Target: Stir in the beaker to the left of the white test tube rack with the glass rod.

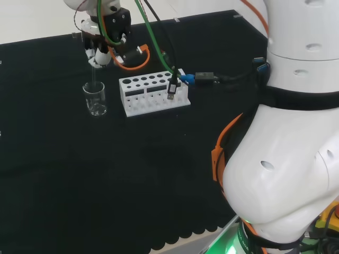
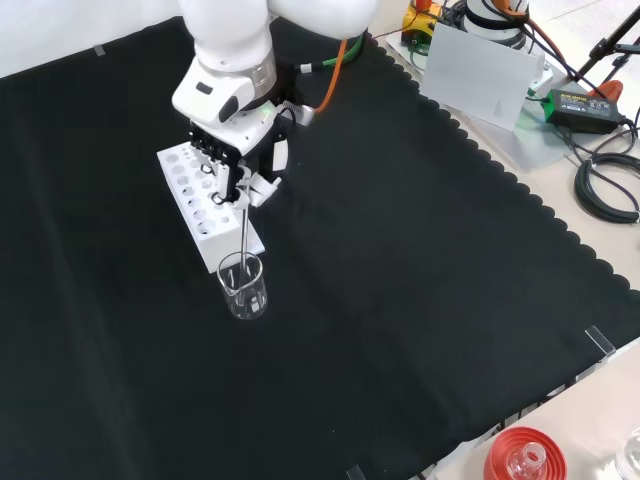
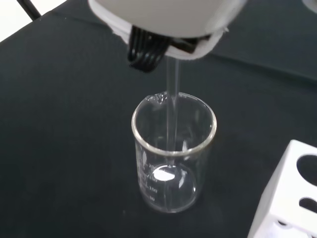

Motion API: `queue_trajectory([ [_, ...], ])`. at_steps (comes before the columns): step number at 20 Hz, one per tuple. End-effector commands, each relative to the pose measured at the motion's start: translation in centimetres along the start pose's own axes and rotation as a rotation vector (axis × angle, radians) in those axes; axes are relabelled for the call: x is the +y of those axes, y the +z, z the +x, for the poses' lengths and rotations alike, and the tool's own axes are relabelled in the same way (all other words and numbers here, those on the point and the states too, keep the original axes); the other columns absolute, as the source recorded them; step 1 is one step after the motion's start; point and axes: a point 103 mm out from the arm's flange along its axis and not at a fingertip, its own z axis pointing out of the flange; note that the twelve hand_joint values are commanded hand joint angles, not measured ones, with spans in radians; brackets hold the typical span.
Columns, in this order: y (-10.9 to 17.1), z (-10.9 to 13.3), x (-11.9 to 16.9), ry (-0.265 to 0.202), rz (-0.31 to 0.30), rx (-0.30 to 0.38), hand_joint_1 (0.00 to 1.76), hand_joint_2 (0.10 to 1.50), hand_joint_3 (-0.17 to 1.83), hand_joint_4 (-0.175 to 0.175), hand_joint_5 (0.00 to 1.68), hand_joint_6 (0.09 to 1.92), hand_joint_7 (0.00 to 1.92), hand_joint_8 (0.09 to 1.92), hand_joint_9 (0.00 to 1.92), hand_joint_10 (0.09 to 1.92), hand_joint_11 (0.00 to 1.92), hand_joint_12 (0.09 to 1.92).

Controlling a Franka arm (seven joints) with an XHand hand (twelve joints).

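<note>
A clear glass beaker [image 1: 96, 99] [image 2: 243, 285] [image 3: 173, 157] stands upright on the black cloth, to the left of the white test tube rack [image 1: 152, 94] [image 2: 207, 203] [image 3: 290, 196] in the head view. The hand [image 1: 100, 51] [image 2: 243, 160] [image 3: 166, 17] hangs just above the beaker, its fingers curled round the top of a thin glass rod [image 1: 94, 78] [image 2: 245, 232] [image 3: 172, 111]. The rod hangs almost straight down, and its lower end sits inside the beaker near the bottom.
A red ribbed stand [image 2: 524, 456] with a glass piece on it sits off the cloth at the front view's lower right. Cables and a power box [image 2: 575, 103] lie beyond the cloth's scalloped edge. The arm's big white links [image 1: 288, 153] rise at the head view's right.
</note>
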Motion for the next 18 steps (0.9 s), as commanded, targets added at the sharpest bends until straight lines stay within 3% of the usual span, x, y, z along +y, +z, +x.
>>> queue_trajectory([
  [1,-0.2,-1.0,2.3,0.000,0.026,0.005,1.22,0.57,0.84,-0.175,1.25,0.80,1.68,0.63,1.88,0.37,1.71,0.70],
  [10,-1.5,-4.1,1.8,0.038,0.029,0.007,1.22,0.57,0.84,-0.175,1.25,0.80,1.67,0.62,1.88,0.37,1.71,0.70],
  [18,-1.9,-2.9,-0.9,0.055,0.037,-0.048,1.22,0.57,0.84,-0.175,1.25,0.80,1.67,0.63,1.87,0.37,1.71,0.70],
])
